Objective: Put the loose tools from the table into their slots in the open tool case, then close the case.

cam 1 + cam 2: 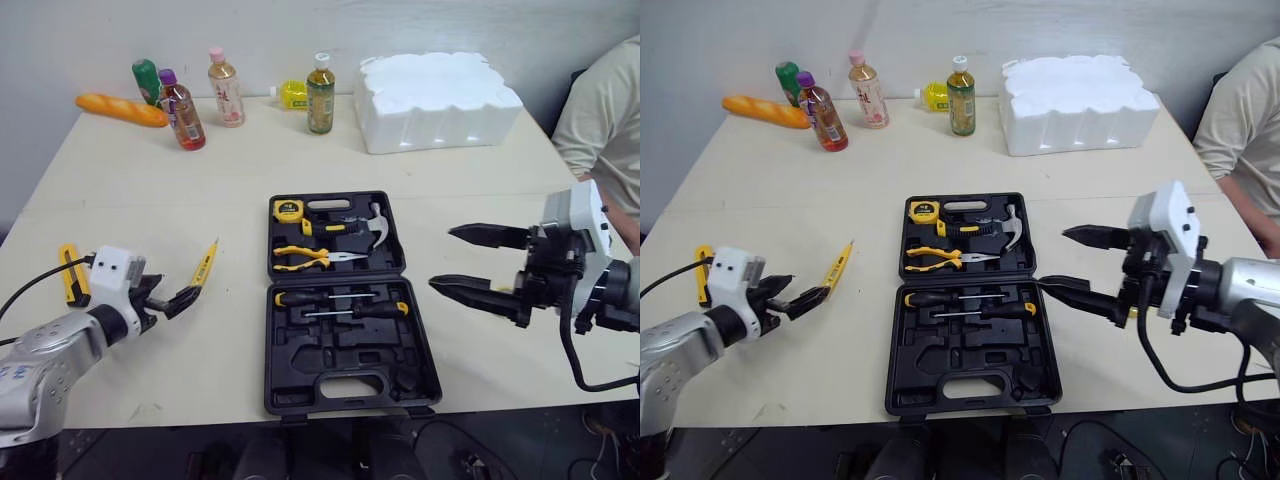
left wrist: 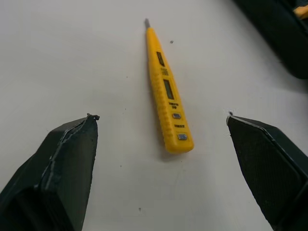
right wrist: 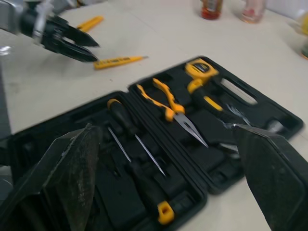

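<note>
The black tool case [image 1: 340, 300] lies open at the table's middle, holding a tape measure [image 1: 289, 210], a hammer [image 1: 372, 224], pliers [image 1: 310, 258] and two screwdrivers [image 1: 340, 303]. A yellow tester pen [image 1: 205, 264] lies loose on the table left of the case. My left gripper [image 1: 178, 297] is open just short of the pen's near end; in the left wrist view the tester pen [image 2: 167, 91] lies between and beyond the fingers [image 2: 62, 163]. A yellow utility knife [image 1: 70, 273] lies further left. My right gripper [image 1: 462, 262] hangs open to the right of the case.
Several bottles [image 1: 185, 112], a bread loaf [image 1: 122, 109] and a white foam block [image 1: 435, 100] stand along the far edge. A person's sleeve [image 1: 605, 110] shows at the far right. A black cable [image 1: 40, 280] runs by the left arm.
</note>
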